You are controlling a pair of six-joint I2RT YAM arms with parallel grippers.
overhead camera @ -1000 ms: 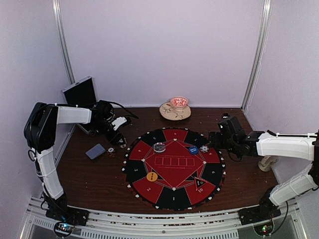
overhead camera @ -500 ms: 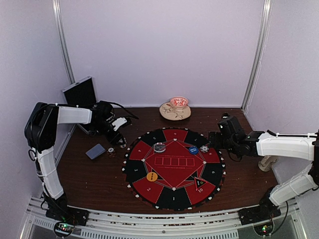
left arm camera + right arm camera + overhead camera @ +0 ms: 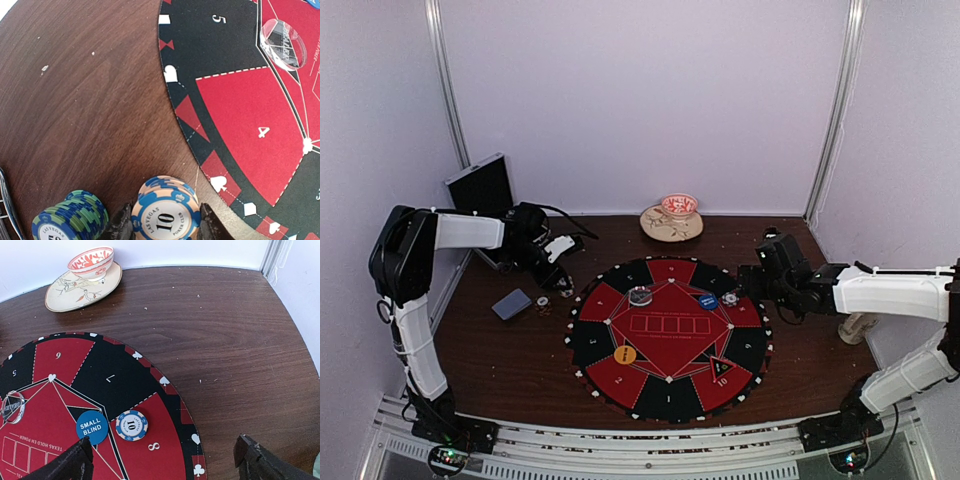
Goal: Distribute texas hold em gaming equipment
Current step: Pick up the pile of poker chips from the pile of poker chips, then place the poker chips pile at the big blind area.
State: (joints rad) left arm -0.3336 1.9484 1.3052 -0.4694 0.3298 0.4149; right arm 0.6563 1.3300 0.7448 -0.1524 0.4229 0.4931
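A dark brown wooden counter (image 3: pixel 510 360) sits between white walls (image 3: pixel 650 100). At 10 o'clock of the round red-and-black mat (image 3: pixel 668 335), the left claw (image 3: pixel 165 222) pinches a blue-and-peach poker chip stack (image 3: pixel 166 210). At 2 o'clock the right claw (image 3: pixel 162 462) is spread wide.

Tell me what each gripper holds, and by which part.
The left gripper pinches the blue-and-cream 10 chip by opposite sides of its rim. The right gripper is open and holds nothing.

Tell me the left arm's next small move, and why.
Probably lift straight up: the left claw grips the top 10 chip of a stack standing off the mat, and seat 4 beside it holds no chip.
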